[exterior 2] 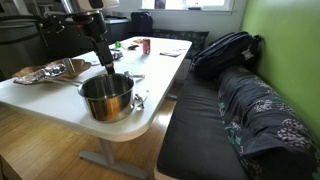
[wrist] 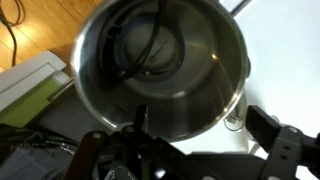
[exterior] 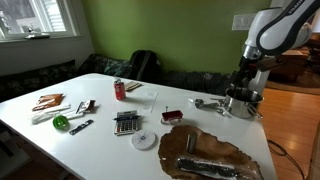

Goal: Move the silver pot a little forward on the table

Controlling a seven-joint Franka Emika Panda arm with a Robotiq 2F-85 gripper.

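The silver pot (exterior: 243, 102) stands near a rounded corner of the white table (exterior: 100, 140). In an exterior view it is close to the table's edge (exterior 2: 107, 97). It fills the top of the wrist view (wrist: 160, 60), empty and seen from above. My gripper (wrist: 200, 125) is open and above the pot's rim. Both fingers are still higher than the rim, neither inside the pot. In both exterior views the gripper (exterior: 243, 86) (exterior 2: 106, 70) sits right over the pot.
A red can (exterior: 119, 90) (exterior 2: 146, 46), a calculator (exterior: 126, 123), a green object (exterior: 61, 122) and a flat metal utensil (exterior: 205, 103) lie on the table. A brown mat (exterior: 210, 155) (exterior 2: 45, 73) is near the pot. A couch with a backpack (exterior 2: 225, 50) runs beside the table.
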